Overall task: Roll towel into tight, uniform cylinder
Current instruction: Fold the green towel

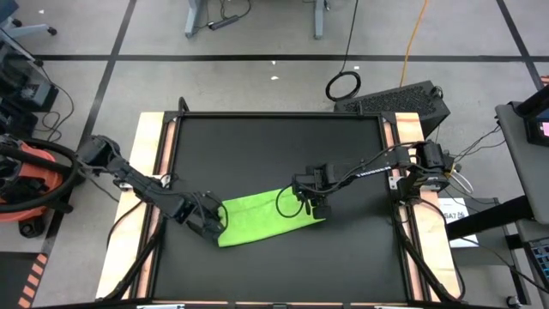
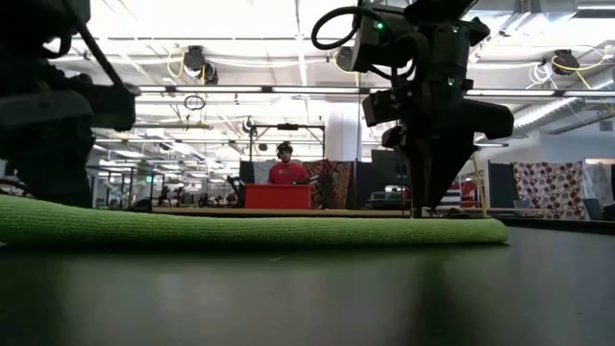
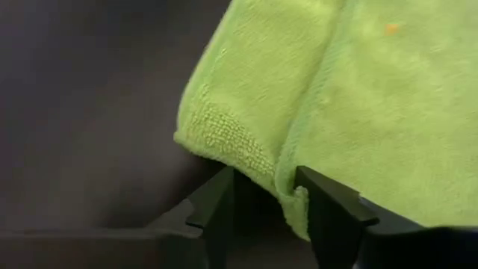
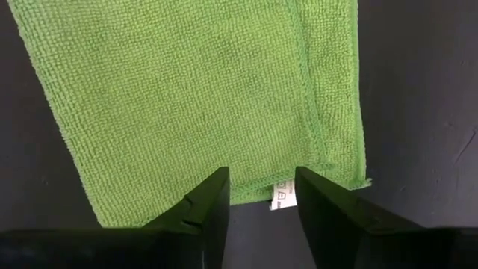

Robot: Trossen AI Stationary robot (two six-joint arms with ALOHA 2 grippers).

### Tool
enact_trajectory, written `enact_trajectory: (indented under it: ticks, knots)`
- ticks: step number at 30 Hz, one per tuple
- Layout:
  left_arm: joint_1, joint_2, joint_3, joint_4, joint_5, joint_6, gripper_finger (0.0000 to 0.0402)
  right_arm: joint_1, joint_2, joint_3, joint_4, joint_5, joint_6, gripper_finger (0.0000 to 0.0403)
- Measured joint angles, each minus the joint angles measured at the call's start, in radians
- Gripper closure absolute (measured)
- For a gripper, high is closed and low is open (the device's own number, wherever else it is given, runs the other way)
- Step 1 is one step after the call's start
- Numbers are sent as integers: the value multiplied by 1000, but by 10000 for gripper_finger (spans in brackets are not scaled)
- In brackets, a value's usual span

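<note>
High view: towel (image 1: 257, 219) lies flat, folded, on worktop (image 1: 274, 146). Left hand (image 3: 263, 196) partly open at one edge; right hand (image 4: 261, 196) partly open at opposite edge. We judge rolling not begun; next needs edge turned over.

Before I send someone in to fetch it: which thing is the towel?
Find the black mat covering the table. Near its front edge, between the left gripper and right gripper, lies the towel, folded flat. It is the only bright lime-green thing there.
</note>
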Motion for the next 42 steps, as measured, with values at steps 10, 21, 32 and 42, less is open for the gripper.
enact_trajectory:
  ticks: [10,21,32,42]
  knots:
    - [0,3,78,-11,-6,139,346,-1,0,0,13,0,-17,259]
    - [1,4,136,-133,48,158,367,-1,0,0,13,0,-17,259]
    - [1,5,136,-172,75,127,278,-1,0,0,13,0,-14,259]
    - [1,5,136,-165,122,124,277,-1,0,0,14,0,-14,259]
